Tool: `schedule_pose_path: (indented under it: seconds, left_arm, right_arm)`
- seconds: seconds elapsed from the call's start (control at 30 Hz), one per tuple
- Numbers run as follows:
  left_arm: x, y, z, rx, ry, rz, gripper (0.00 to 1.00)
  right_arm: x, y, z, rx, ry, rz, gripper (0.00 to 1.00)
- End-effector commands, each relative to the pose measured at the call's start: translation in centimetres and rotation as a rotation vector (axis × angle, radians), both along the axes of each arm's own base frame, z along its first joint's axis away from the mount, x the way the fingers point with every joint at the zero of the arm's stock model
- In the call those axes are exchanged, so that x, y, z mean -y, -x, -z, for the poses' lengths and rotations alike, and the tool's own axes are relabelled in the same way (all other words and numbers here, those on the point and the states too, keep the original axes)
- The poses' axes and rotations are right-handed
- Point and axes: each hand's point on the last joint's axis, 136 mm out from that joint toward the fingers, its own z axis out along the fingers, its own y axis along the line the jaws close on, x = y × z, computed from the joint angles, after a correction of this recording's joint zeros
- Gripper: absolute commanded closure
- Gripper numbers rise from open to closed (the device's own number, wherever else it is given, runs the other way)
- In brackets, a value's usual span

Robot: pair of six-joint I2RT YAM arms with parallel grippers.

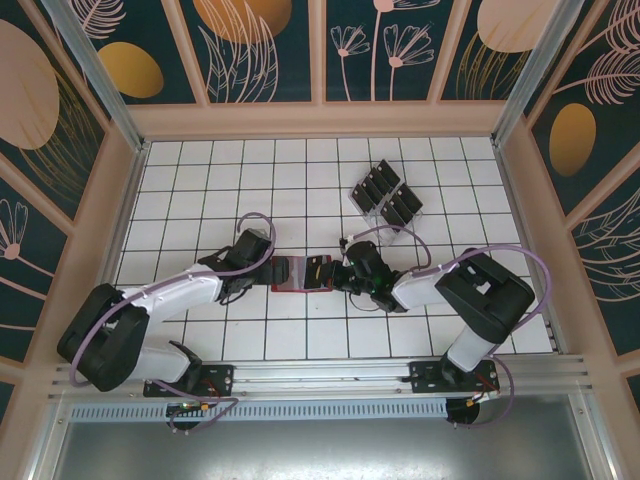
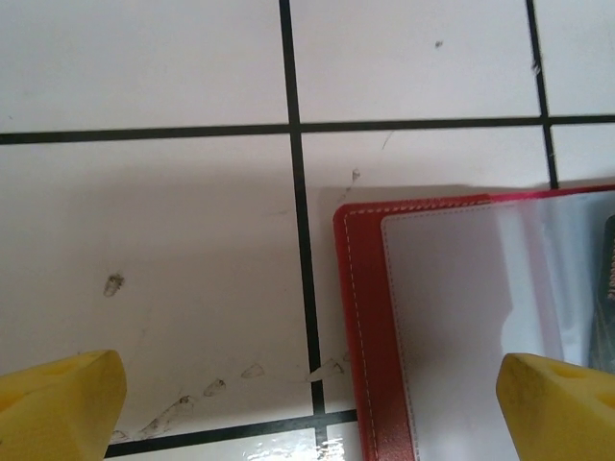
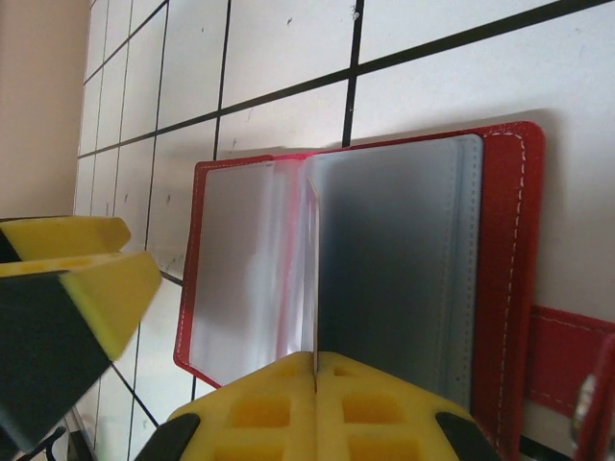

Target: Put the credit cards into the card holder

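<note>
Between both jaws lies the open card holder (image 1: 300,273)

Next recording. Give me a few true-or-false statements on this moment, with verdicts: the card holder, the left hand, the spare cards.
1. The card holder lies open on the tiled table. True.
2. The left hand is shut on the card holder's cover. False: its fingers stand wide apart, with the holder's corner between them in the left wrist view.
3. Black credit cards sit in a clear rack beyond the card holder. True.
4. The card holder is blue. False: it is red.
5. A black card stands upright in the right hand, at the card holder. True.
</note>
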Motion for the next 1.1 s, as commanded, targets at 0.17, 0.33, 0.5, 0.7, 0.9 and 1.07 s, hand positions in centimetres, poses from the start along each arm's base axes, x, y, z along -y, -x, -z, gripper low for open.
schedule_pose_path:
  seconds: [0.17, 0.33, 0.5, 0.7, 0.9, 1.07]
  left_arm:
    - [-2.1, 0.3, 1.8, -0.016, -0.138, -0.046, 0.02]
    - [-2.9, 0.5, 2.5, -0.028, -0.172, -0.070, 0.01]
    - [-3.0, 0.3, 2.2, -0.016, -0.182, -0.081, 0.01]
    - [-0.9, -0.7, -1.0, 0.058, -0.091, -0.039, 0.02]
    - [1.4, -0.5, -1.4, 0.062, -0.057, 0.033, 0.02]
    - [1.8, 0.2, 0.4, 0.030, -0.105, 0.059, 0.02]
  right_arm:
    - [0.8, 0.2, 1.1, -0.020, -0.007, 0.018, 1.00]
    - [0.9, 0.4, 1.2, -0.024, -0.013, 0.017, 1.00]
    - [0.8, 0.4, 1.1, -0.025, -0.023, 0.016, 1.00]
    - [0.8, 0.4, 1.1, -0.029, -0.028, 0.017, 1.00]
    - [0.7, 0.3, 1.3, -0.035, -0.026, 0.021, 1.00]
    - [0.8, 0.4, 1.5, -0.044, -0.024, 0.027, 1.00]
